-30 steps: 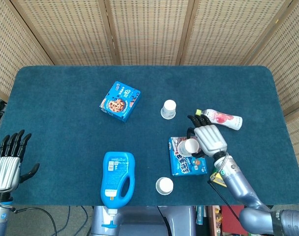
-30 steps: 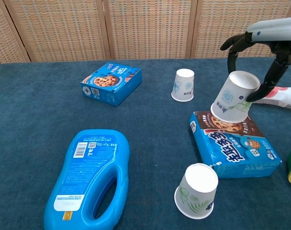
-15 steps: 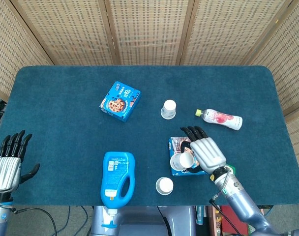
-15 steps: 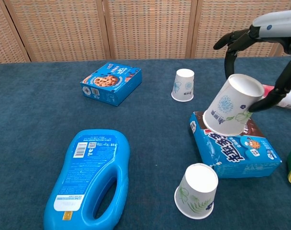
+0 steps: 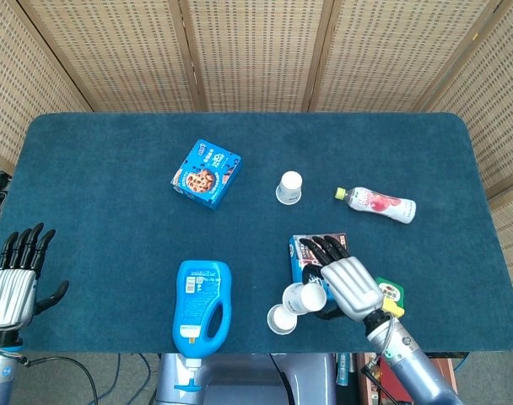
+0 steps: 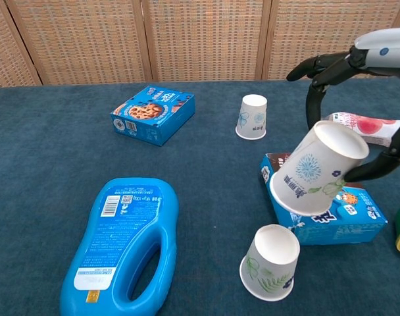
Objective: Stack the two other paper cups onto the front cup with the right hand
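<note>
My right hand (image 5: 348,285) (image 6: 358,99) holds an upside-down paper cup (image 6: 316,169) (image 5: 305,297), tilted, just above and a little behind the front cup (image 6: 271,262) (image 5: 282,319). The front cup stands upside down near the table's front edge. Another upside-down paper cup (image 6: 253,116) (image 5: 289,187) stands further back, mid-table. My left hand (image 5: 16,277) hangs open at the table's front left corner, away from all cups.
A blue cookie box (image 6: 325,204) lies under and behind the held cup. A blue detergent bottle (image 6: 120,243) lies at the front left. A second cookie box (image 6: 152,112) sits at the back left, and a pink drink bottle (image 5: 380,203) lies at the right.
My right hand has carried the cup forward, from over the cookie box to just above the front cup. The left hand has not moved.
</note>
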`<state>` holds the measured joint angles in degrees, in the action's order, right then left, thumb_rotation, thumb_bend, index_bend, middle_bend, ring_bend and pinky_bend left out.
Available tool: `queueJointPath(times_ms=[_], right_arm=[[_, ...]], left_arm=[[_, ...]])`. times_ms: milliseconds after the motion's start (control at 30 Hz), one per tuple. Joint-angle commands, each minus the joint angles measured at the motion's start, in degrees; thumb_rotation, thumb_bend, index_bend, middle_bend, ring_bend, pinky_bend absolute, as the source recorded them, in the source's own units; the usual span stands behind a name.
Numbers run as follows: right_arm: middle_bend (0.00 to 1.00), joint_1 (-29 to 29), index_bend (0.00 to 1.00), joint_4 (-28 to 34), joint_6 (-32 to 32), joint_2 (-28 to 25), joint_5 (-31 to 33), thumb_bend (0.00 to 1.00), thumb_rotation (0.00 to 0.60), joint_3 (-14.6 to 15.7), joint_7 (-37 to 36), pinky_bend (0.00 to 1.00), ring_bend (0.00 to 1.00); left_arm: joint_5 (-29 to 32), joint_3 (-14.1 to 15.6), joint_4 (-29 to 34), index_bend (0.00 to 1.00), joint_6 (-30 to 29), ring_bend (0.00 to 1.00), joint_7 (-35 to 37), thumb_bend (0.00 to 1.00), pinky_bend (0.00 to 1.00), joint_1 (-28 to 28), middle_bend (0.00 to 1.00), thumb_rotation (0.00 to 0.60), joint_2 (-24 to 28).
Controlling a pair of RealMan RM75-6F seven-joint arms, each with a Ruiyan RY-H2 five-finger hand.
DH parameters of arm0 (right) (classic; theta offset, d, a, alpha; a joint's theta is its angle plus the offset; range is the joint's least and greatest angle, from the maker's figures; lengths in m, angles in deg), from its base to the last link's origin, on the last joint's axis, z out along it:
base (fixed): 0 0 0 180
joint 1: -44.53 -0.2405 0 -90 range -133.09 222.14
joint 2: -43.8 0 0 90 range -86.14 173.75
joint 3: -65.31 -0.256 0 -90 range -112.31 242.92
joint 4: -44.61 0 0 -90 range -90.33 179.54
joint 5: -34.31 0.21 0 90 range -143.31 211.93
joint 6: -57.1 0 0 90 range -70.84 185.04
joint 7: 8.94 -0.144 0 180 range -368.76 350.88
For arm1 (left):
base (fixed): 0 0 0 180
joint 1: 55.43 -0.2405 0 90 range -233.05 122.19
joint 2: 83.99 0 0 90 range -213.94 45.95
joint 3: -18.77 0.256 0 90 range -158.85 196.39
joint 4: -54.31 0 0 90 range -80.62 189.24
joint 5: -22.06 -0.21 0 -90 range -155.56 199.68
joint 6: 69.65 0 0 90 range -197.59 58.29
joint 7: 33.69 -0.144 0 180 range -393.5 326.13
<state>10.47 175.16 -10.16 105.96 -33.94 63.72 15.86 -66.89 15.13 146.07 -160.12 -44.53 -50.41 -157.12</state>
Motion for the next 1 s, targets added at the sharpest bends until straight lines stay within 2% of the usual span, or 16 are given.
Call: queueJointPath(times_ms=[33,767,1000], right_arm=[[0.14,0.6,0.52,0.4,0.3,0.2,-1.3,0.13,0.6,0.5,-0.5,0.02,0.0],[0.14,1.4,0.52,-1.6,2.0,6.5,-0.5,0.13,0.6,2.0,3.3,0.02,0.0],[0.14,1.5,0.52,-3.3,2.1,7.9,0.0,0.13,0.6,1.5,3.0,0.02,0.0]], left_arm=[[-0.1,0.0,0.1,0.0,-0.1,0.0,-0.1,0.27,0.0,0.0,0.0,0.6,0.0],[-0.2,0.0,0.2,0.0,-0.3,0.0,0.2,0.27,0.0,-0.1,0.0,0.6,0.2],[-0.3,0.1,0.2,0.0,-0.3,0.0,0.0,0.27,0.0,-0.1,0.0,0.6,0.2]])
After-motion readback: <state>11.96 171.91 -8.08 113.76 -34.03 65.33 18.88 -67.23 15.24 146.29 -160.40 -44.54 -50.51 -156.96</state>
